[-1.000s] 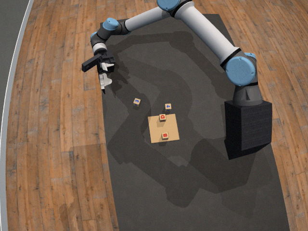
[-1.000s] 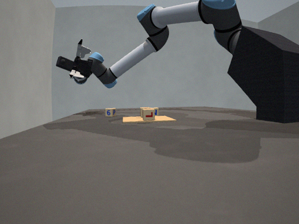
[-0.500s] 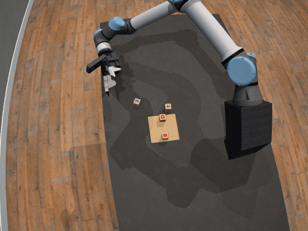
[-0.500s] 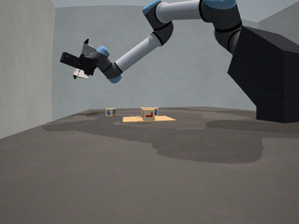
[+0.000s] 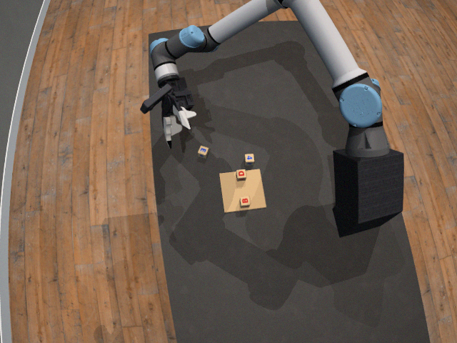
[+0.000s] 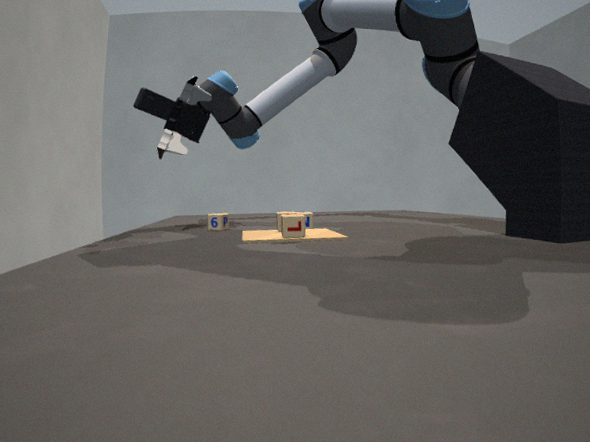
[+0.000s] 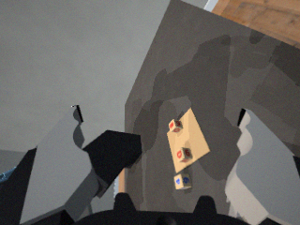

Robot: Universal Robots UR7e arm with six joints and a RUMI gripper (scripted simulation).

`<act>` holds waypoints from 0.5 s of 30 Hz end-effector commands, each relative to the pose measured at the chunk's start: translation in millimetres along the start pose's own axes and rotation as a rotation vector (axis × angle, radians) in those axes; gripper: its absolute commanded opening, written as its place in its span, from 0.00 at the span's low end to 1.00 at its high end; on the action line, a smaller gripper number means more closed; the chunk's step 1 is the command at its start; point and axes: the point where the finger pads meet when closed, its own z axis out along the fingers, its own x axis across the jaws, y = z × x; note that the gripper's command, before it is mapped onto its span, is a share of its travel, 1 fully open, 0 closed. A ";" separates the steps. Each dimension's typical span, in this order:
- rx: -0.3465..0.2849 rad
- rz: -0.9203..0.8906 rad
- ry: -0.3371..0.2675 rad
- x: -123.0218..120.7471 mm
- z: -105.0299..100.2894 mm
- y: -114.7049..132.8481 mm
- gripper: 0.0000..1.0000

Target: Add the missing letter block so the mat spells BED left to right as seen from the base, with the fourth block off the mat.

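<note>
Jaws spread to full width, nothing between them. The gripper [image 5: 177,123] hangs high above the tabletop [image 5: 258,92], near its edge, tips angled down; one arm [image 5: 324,40], one dark pedestal [image 5: 368,191].

Blocks: four, all wooden cubes.
- E block [image 5: 203,151]: blue letter E on top, lies on the bare tabletop, off the mat, nearest the gripper but well apart from it and far below. Exterior view shows its side faces [image 6: 217,220] reading 6 and P in blue. This is the missing letter.
- 4 block [image 5: 249,158]: blue 4 on top, on the tabletop just beside the mat's edge, off the mat.
- D block [image 5: 240,174]: red D on top, on the mat near the edge closest to the 4 block.
- B block [image 5: 244,201]: red B on top, on the mat near the opposite edge.

Mat [image 5: 230,191]: one, tan, square, flat on the tabletop. D and B sit apart on it with a gap between them.

Wrist view: mat [image 7: 199,141] far below between the two pale fingers, two red-lettered blocks on it, one blue-lettered block [image 7: 182,180] just off its end. Letters there too blurred to read.
</note>
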 end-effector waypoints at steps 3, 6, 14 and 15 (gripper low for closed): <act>-0.019 -0.066 0.151 -6.4 26.1 20.0 1.00; -0.029 -0.087 0.195 -8.2 34.6 26.5 1.00; -0.058 -0.153 0.333 -14.1 60.9 47.0 1.00; -0.062 -0.163 0.357 -15.3 65.1 50.6 1.00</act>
